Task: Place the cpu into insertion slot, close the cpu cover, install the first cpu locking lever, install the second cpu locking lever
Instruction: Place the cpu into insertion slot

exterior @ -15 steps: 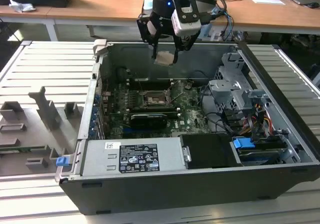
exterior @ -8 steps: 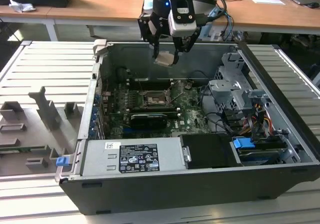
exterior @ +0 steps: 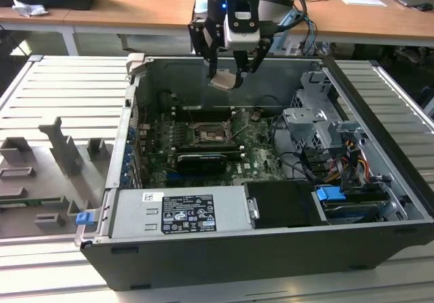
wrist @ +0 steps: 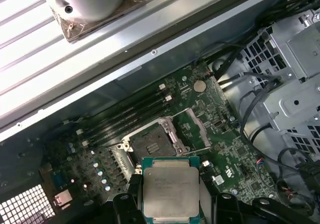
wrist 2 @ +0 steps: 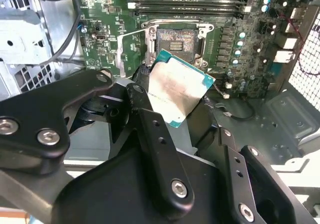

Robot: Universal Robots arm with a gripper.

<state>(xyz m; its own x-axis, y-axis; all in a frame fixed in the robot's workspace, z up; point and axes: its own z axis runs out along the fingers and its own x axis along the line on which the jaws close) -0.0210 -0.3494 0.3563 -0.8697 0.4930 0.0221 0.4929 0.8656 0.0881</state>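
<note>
Wooden desks (exterior: 135, 11) stand behind a slatted table (exterior: 61, 86). Above the motherboard (exterior: 258, 154), the cpu (exterior: 224, 81) hangs clear of the board. It is pinched at its edges by the gripper (exterior: 228, 74), whose fingers are closed only to the chip's width. Below lies the slot (wrist: 152, 143), bare — its cover (wrist: 196, 129) swung open beside it — all inside an open case (exterior: 203, 262).

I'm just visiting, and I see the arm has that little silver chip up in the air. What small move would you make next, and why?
Probably ease it down toward the insertion slot. The gripper grips the cpu and holds it well above the board. The slot lies bare, and the cpu cover stands swung open beside it, so nothing seems to block the way.
</note>
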